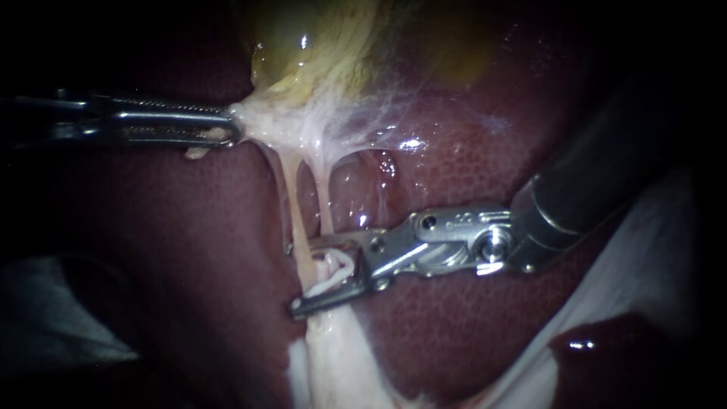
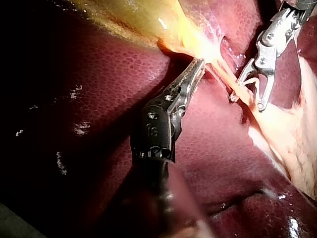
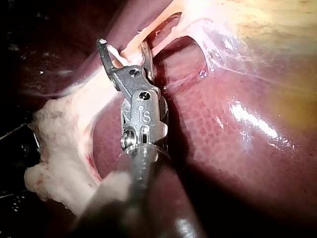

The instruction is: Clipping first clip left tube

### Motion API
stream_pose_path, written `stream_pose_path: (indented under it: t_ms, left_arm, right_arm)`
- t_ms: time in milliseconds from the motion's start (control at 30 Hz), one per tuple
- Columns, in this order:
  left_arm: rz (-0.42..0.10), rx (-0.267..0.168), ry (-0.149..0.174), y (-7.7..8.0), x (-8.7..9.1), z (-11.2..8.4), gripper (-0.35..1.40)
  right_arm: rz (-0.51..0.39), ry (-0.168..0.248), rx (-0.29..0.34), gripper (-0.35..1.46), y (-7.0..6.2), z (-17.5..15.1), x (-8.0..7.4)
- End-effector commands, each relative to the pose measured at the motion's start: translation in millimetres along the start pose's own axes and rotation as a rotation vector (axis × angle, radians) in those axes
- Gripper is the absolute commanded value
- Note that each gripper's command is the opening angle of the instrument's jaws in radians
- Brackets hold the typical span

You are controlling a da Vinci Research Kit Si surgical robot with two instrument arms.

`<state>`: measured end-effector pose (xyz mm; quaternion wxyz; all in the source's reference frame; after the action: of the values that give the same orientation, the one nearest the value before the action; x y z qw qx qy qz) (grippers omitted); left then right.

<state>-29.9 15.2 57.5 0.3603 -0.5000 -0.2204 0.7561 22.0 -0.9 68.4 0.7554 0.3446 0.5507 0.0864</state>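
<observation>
Lying between open jaws of right tool (image 1: 303, 276): left tube (image 1: 292, 198).

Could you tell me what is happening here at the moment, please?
My left instrument has its jaws shut on the pale tissue at the lower end of the gallbladder and holds it taut, so two tubes stand stretched over the liver. My right instrument has its jaws open astride the left tube, low down. No clip is closed on the tube; whether one sits in the jaws I cannot tell.
</observation>
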Motion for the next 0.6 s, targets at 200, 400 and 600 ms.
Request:
stream_pose_path:
  t_ms: [200,400,600]
  left_arm:
    - [0.0,0.0,0.0,0.0,0.0,0.0,-0.35]
    - [0.0,0.0,0.0,0.0,0.0,0.0,-0.35]
    - [0.0,0.0,0.0,0.0,0.0,0.0,-0.35]
  right_arm:
    - [-0.008,0.02,0.038,0.46,-2.1,0.7,1.1]
    - [-0.013,0.027,0.066,0.37,-3.3,1.2,2.0]
    - [-0.013,0.027,0.069,0.03,-3.1,1.1,1.9]
